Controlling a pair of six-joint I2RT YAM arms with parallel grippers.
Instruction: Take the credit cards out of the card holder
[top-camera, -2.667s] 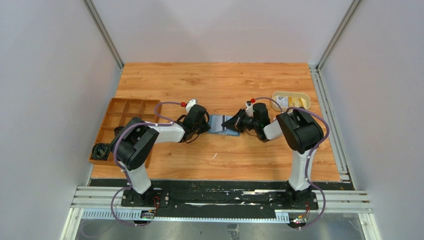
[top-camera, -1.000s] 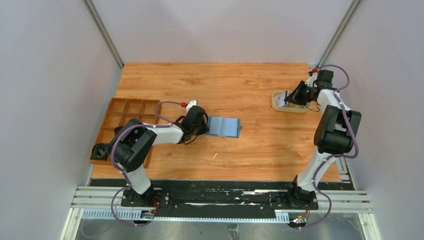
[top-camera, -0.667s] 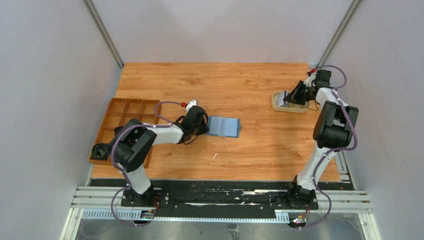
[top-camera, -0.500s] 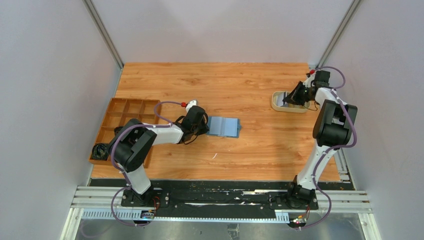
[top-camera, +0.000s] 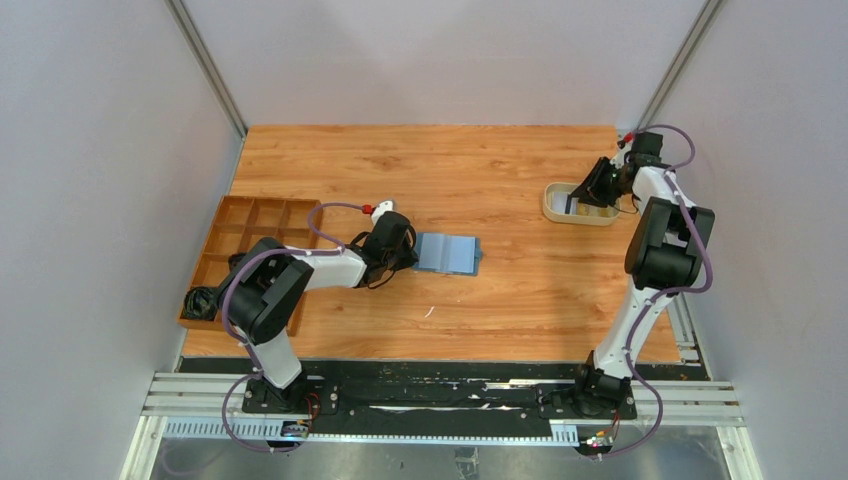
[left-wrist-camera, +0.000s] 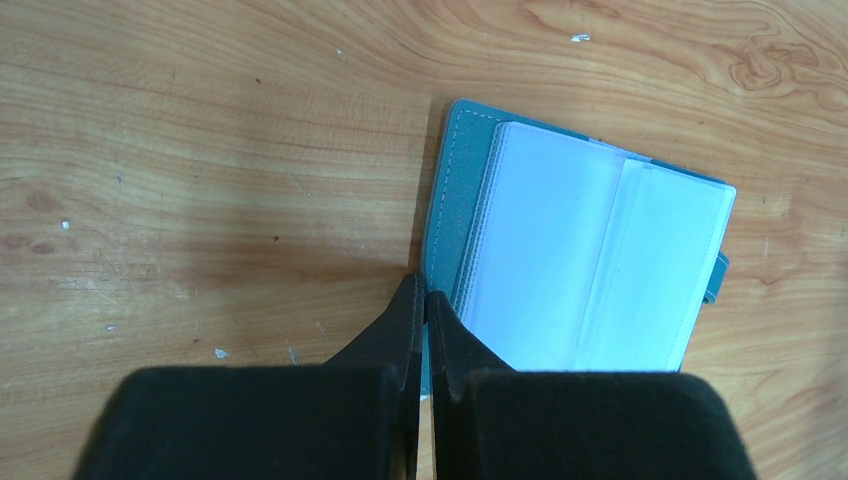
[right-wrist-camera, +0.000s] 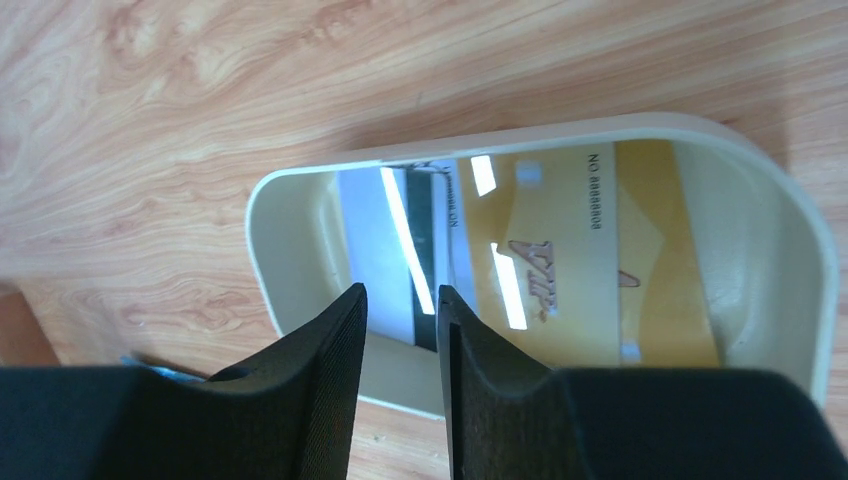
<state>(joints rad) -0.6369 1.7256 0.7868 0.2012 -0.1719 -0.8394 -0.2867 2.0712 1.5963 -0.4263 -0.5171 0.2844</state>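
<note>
1. L gripper (left-wrist-camera: 425, 300): fingers pressed together, tips at the edge of the card holder (left-wrist-camera: 600, 250); can't tell if the cover's pinched.
2. Card holder lies open & flat mid-table (top-camera: 450, 160), clear sleeves facing up, closure tab on the side away from the gripper.
3. R gripper (right-wrist-camera: 400, 300): fingers slightly apart, over one end of the cream dish (right-wrist-camera: 790, 230) at the table's far right.
4. In the dish: yellow card (right-wrist-camera: 580, 270) lying flat, whitish card (right-wrist-camera: 365, 225) just beside it.
5. Wooden tray (top-camera: 240, 225) at the left edge, well apart from the holder.

R gripper (right-wrist-camera: 400, 297) jaws slightly apart, nothing btwn. Just ahead: cream dish (right-wrist-camera: 262, 235) w/ yellow card (right-wrist-camera: 570, 280) & whitish card (right-wrist-camera: 362, 215) inside.
</note>
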